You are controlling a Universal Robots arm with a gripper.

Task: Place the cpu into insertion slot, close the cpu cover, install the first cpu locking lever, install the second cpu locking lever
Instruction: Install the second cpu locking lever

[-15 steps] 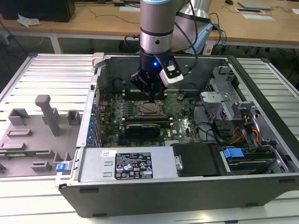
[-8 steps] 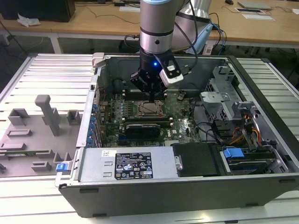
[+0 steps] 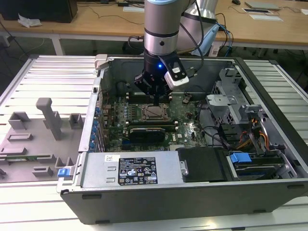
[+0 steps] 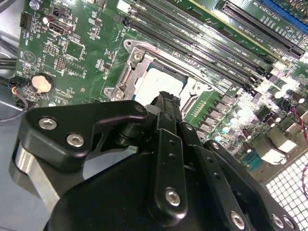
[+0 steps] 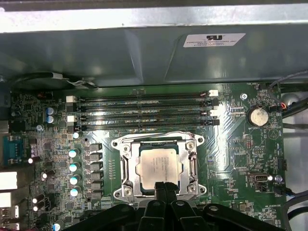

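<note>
The table under me is a ribbed pale metal surface, and on it lies an open computer case, its side panel off so I look straight into it. At the exterior view's left, grey moulded fixtures stand on the table beside the case. Inside the case, a silver power supply box runs along the near wall, and the green motherboard covers the floor behind it.

My arm comes down from above into the case, over the middle of the board. My pincer hangs just over the insertion slot, at the slot's edge. In both wrist views my two black fingers stand pressed together, clenched, with nothing between them; their tips sit right at the rim of the socket frame, though I cannot tell if they touch it.

The long black memory slots lie in a row just beside the insertion slot, between it and the case wall. The cpu cover, a thin silver frame with a square window, lies flat around the socket. The cpu is seated in the slot, its pale metal top showing through the cover's window, level with the frame. A round coin battery sits on the board well apart from the socket
</note>
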